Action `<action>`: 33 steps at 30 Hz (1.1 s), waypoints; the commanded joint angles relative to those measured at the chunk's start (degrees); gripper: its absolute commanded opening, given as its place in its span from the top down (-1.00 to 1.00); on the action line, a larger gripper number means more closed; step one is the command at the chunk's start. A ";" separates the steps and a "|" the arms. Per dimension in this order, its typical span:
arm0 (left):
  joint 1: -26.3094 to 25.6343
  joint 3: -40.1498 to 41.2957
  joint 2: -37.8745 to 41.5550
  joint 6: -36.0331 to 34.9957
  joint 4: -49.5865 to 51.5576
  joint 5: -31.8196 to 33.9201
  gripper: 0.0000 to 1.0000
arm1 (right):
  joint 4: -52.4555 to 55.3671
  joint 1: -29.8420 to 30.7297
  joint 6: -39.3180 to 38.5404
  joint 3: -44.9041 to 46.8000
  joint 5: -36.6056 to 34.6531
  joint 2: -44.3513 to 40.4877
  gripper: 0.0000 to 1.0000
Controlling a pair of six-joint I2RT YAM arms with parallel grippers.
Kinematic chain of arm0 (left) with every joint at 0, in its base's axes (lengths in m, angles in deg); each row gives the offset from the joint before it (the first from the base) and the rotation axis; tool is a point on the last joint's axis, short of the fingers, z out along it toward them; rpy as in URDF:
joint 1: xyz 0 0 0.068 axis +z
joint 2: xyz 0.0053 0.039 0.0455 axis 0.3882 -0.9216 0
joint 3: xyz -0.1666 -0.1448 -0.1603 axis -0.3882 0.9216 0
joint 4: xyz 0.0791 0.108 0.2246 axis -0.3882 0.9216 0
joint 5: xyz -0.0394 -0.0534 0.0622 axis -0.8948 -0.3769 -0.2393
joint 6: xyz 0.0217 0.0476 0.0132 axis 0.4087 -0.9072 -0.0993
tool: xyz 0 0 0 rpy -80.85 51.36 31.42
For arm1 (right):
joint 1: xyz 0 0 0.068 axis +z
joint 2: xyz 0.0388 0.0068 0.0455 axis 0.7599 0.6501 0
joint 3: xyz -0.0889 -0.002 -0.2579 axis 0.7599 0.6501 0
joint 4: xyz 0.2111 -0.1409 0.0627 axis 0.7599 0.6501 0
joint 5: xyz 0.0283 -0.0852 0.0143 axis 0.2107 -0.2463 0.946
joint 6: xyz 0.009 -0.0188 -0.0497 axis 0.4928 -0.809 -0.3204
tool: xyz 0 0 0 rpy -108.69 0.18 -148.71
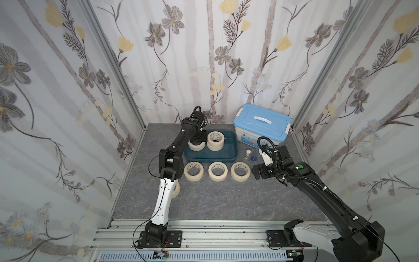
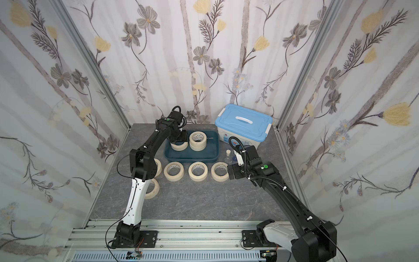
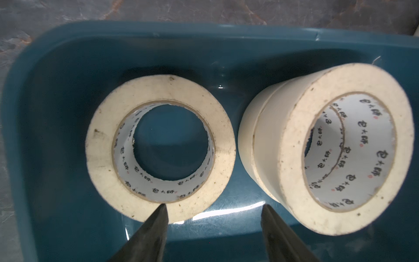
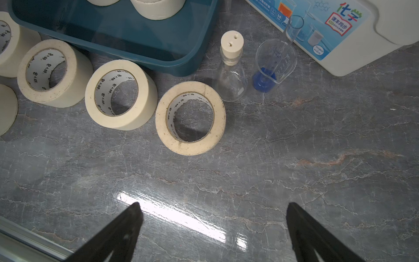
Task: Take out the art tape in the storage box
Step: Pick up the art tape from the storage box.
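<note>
Black fingers (image 3: 154, 231) of the left claw (image 3: 215, 207) stand half open, holding nothing: one at the hole edge of a single art tape roll (image 3: 102, 158), its twin outside the ring. That roll lies flat in the storage box (image 1: 226, 150), at 9 o'clock of a two-roll stack (image 1: 215, 148). Three more rolls (image 1: 217, 179) line the tabletop (image 1: 226, 204) at the box's 6 o'clock. At 4 o'clock the right claw (image 4: 214, 205) hangs wide open, empty.
</note>
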 commanded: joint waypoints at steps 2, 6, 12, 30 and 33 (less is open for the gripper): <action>-0.05 -1.36 -2.03 -3.04 0.57 -0.79 -0.35 | -0.27 -0.07 0.58 0.04 -1.11 0.05 -1.00; -0.05 -4.47 -5.01 -4.93 0.96 -0.37 -0.35 | -0.25 -0.16 0.56 0.10 -1.17 0.15 -1.00; -0.04 -6.98 -8.08 -6.26 1.69 0.43 -0.31 | -0.25 -0.20 0.65 0.32 -1.27 0.07 -1.00; -0.08 -6.98 -8.58 -6.37 0.79 -1.11 0.36 | -0.30 -0.34 0.77 0.23 -1.27 0.44 -1.00; -0.15 -6.98 -8.10 -6.39 0.88 -1.13 0.47 | -0.30 -0.34 0.82 0.32 -1.30 0.40 -1.00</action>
